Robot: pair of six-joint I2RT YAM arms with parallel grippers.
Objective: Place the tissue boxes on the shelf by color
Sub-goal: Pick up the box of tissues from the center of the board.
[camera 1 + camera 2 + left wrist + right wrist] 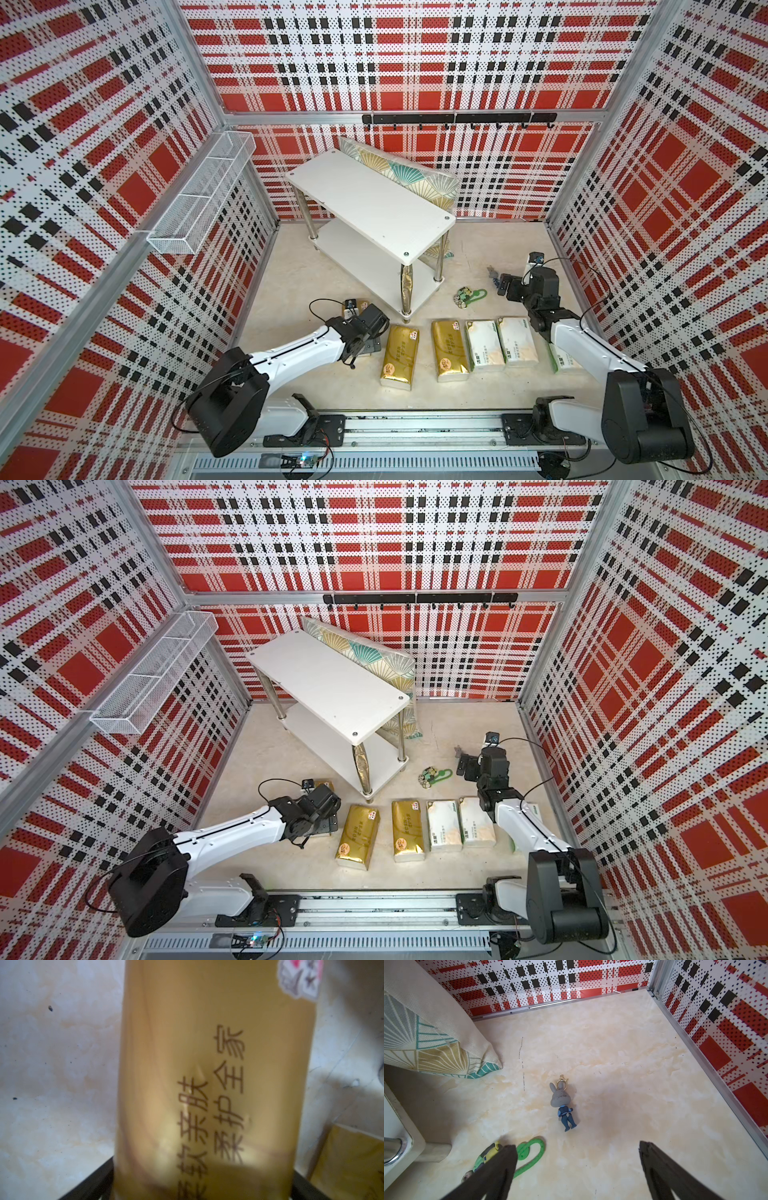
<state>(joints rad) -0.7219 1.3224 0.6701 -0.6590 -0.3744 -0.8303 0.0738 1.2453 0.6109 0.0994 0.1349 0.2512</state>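
Gold pack point(207, 1064) between wide left gripper point(203, 1165) jaws; right gripper point(577, 1145) wide near rabbit keychain point(563, 1103); cushion point(399, 166) behind shelf point(365, 199).

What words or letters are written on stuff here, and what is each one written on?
"软亲肤", after a cut-off character: on the shiny gold tissue pack, left wrist view.
"柔护全家": next line on that same pack.
Red-and-white sticker on its corner: too blurred to read.
Print on the other gold tissue packs and the white, green-trimmed tissue packs in both top views: too small to read.
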